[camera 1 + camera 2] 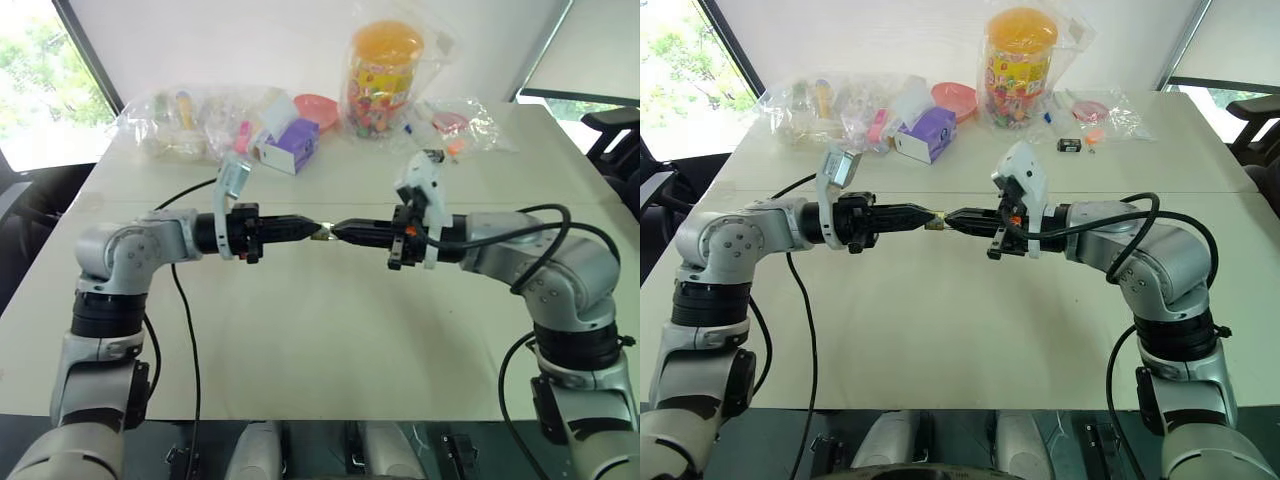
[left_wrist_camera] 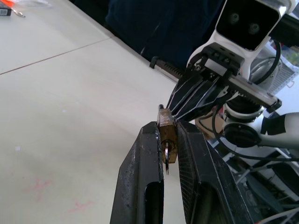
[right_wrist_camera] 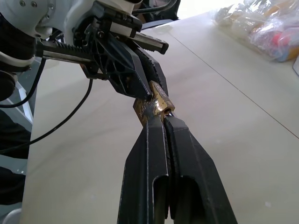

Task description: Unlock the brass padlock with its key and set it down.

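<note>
The tiny brass padlock [image 1: 322,232] hangs in mid-air above the middle of the white table [image 1: 300,340], between my two grippers, which point at each other. My left gripper [image 1: 312,230] is shut on the padlock's body [image 2: 167,133], and the silvery shackle [image 2: 166,157] lies back between its fingers. My right gripper [image 1: 338,232] comes in from the other side with its fingers pressed together. Its fingertips [image 3: 156,122] touch the free end of the padlock [image 3: 159,100]. The key is hidden at that spot.
Along the table's far edge lie clear bags of small items [image 1: 180,120], a purple and white box [image 1: 290,143], a pink bowl [image 1: 316,108] and a jar with an orange lid [image 1: 383,75]. A small black object [image 1: 1069,145] lies at the back right. Black cables trail from both arms.
</note>
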You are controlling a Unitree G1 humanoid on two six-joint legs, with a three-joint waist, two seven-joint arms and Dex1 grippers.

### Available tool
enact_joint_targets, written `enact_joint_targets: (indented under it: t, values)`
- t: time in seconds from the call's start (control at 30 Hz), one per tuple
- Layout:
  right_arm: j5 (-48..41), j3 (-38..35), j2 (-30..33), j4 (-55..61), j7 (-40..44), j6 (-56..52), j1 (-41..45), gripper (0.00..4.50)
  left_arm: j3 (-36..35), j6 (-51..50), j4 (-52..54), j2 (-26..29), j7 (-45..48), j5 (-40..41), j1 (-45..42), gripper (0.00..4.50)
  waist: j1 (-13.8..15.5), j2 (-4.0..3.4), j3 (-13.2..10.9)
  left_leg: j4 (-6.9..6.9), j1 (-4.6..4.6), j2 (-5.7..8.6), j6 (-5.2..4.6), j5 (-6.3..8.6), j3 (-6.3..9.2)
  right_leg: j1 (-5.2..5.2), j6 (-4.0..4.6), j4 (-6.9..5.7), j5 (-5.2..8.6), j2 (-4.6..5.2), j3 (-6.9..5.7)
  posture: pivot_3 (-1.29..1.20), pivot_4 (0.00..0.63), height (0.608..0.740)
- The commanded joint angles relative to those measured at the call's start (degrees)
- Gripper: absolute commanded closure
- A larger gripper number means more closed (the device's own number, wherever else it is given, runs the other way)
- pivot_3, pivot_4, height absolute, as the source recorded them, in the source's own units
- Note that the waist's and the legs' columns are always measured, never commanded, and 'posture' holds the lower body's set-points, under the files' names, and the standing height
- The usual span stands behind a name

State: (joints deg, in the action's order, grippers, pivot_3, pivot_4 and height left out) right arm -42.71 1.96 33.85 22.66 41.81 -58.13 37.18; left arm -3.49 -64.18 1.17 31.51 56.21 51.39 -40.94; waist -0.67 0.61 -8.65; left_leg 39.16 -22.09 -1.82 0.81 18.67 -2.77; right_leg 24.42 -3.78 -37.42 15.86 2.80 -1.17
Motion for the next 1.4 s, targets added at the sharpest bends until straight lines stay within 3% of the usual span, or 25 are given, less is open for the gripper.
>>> enact_joint_targets:
  t: [0.03, 0.6, 0.83, 1.4]
  values:
    - [2.8, 0.6, 0.7, -1.8, 0.6, 3.3, -0.4, 4.48, -1.5, -0.2, 2.3, 0.0, 0.1, 2.0, -1.5, 4.5, 0.0, 0.0, 0.0, 0.0, 0.0, 0.0, 0.0, 0.0, 0.0, 0.0, 0.0, 0.0, 0.0, 0.0, 0.0, 0.0, 0.15, 0.74]
    - [5.1, 0.6, 3.0, -0.9, 3.6, 5.5, -3.8, 4.48, -1.8, -0.1, 2.5, -0.4, -1.6, 3.0, -1.4, 4.5, 0.0, 0.0, 0.0, 0.01, -0.04, 0.0, 0.01, -0.01, 0.01, 0.03, 0.0, 0.0, 0.0, -0.02, 0.0, 0.0, 0.15, 0.74]
    - [12.2, 2.9, 6.1, -3.1, 4.4, 11.7, -5.0, 4.48, -2.0, -0.6, 2.3, -0.8, -1.7, 3.5, -1.5, 4.5, 0.0, 0.0, 0.0, 0.01, -0.04, 0.01, 0.01, -0.01, 0.0, 0.03, 0.0, 0.01, 0.0, -0.02, 0.0, 0.0, 0.15, 0.74]
    - [10.0, 1.8, 1.2, -1.1, 2.6, 10.4, -1.2, 4.48, -1.8, -0.5, 2.9, -0.8, -2.6, 4.2, -0.9, 4.5, 0.1, 0.0, 0.0, 0.03, -0.06, 0.01, 0.03, -0.02, 0.01, 0.04, 0.0, 0.0, 0.0, -0.02, 0.0, 0.0, 0.15, 0.74]
